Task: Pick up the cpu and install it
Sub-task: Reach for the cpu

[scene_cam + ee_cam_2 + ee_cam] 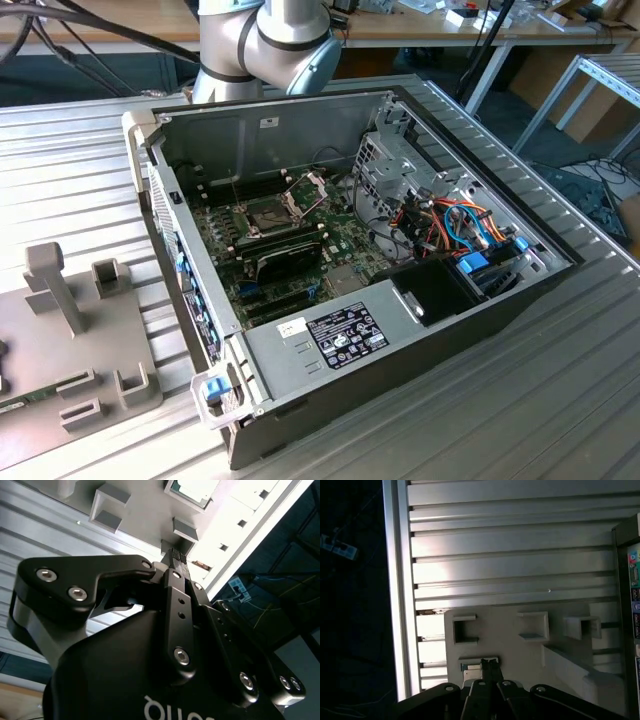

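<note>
My gripper [175, 555] hangs over a grey fixture plate [145, 500], its black fingers pressed together with nothing seen between them. In the second wrist view the cpu [192, 489], a pale square chip with a dark rim, lies in a holder on the plate a short way beyond the fingertips. In the first wrist view the gripper [488, 663] is right beside the cpu [470, 668], which is partly hidden behind it. In the exterior view the open computer case holds the green motherboard [340, 250]. Its socket [268, 215] is dark in the middle, with the hinged frame [306, 186] raised.
The fixture plate [110, 330] lies at the exterior view's left of the case, with several raised grey brackets and a tall post [55, 285]. The ribbed aluminium table [510, 555] ends at an edge near the plate. Case walls, a drive cage [385, 165] and cables surround the board.
</note>
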`<state>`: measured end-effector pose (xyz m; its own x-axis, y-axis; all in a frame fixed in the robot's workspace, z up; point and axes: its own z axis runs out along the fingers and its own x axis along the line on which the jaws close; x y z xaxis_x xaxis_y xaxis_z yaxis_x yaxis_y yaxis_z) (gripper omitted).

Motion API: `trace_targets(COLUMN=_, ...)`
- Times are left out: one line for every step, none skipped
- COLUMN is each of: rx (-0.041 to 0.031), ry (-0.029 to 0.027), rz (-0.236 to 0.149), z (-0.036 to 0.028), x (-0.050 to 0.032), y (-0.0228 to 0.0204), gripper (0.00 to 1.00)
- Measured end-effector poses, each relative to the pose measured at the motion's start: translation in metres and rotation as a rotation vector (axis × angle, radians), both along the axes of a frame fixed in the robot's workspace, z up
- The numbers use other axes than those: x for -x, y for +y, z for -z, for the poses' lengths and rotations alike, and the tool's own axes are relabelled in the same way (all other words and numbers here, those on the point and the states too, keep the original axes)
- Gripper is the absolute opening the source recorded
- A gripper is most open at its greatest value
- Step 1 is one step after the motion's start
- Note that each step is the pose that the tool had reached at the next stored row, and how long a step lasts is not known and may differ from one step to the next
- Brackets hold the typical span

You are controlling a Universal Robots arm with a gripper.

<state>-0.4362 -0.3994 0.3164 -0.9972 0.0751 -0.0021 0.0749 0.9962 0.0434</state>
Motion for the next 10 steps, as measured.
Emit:
trace_targets(rx=0.0001, ry=0.0003, rz=0.000, z=0.0000, x=0.0001, y=0.0001, gripper=0.11)
trace_targets(rx=0.0001, ry=0.0004, rz=0.000, z=0.0000, x=0.0001, y=0.0001, gripper=0.11)
trace_targets(rx=0.0001, ry=0.0004, rz=0.000, z=0.0001, x=0.0001, y=0.0001, gripper=0.11)
trace_targets(rx=0.0000, ry=0.0001, rz=0.000, z=0.0002, x=0.0001, y=0.0001, gripper=0.11)
trace_targets(rx=-0.0001, ry=0.0001, rz=0.000, z=0.0003, x=0.0001, y=0.0001, gripper=0.11)
trace_targets(rx=-0.0002, ry=-0.0001, rz=0.000, z=0.0005, x=0.0002, y=-0.0001, gripper=0.11)
trace_targets(rx=-0.0001, ry=0.0001, rz=0.000, z=0.0005, x=0.0002, y=-0.0013, gripper=0.11)
trace_targets(rx=-0.0001, ry=0.0001, rz=0.000, z=0.0006, x=0.0003, y=-0.0025, gripper=0.11)
trace_targets(rx=-0.0001, ry=0.0000, rz=0.000, z=0.0008, x=0.0005, y=-0.0037, gripper=0.11)
trace_targets(rx=-0.0001, ry=0.0001, rz=0.000, z=0.0008, x=0.0007, y=-0.0050, gripper=0.11)
